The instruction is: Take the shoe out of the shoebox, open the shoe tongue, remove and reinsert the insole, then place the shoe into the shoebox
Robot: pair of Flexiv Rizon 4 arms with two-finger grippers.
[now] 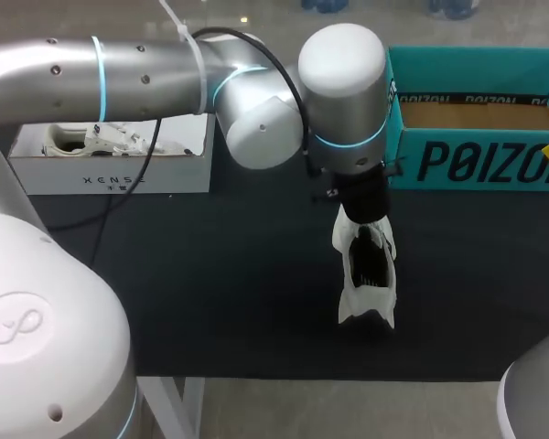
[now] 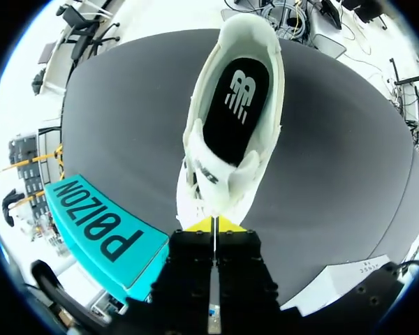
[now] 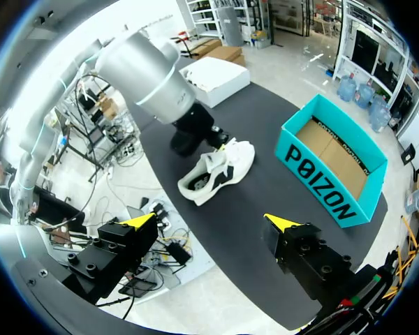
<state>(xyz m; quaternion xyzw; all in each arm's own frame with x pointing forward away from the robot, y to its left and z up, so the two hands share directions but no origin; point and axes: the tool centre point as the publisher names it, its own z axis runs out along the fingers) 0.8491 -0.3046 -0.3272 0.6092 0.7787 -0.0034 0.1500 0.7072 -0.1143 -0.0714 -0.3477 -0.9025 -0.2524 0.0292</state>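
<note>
A white shoe (image 1: 366,274) lies on the black table mat near the middle, with its black insole (image 2: 236,105) showing inside. My left arm comes across from the left. Its gripper (image 2: 214,225) hangs straight over the shoe's front half, its yellow tips pressed together on the raised tongue (image 2: 213,183). The same gripper (image 3: 223,146) shows over the shoe (image 3: 213,174) in the right wrist view. The teal shoebox (image 1: 476,165) stands open and empty at the back right. My right gripper (image 3: 211,221) is open, high over the table's right end, well away from the shoe.
A white box (image 1: 110,169) holding another white shoe stands at the back left. The black mat (image 1: 210,302) has free room left and right of the shoe. The teal shoebox (image 3: 321,185) sits close beside the shoe's toe end.
</note>
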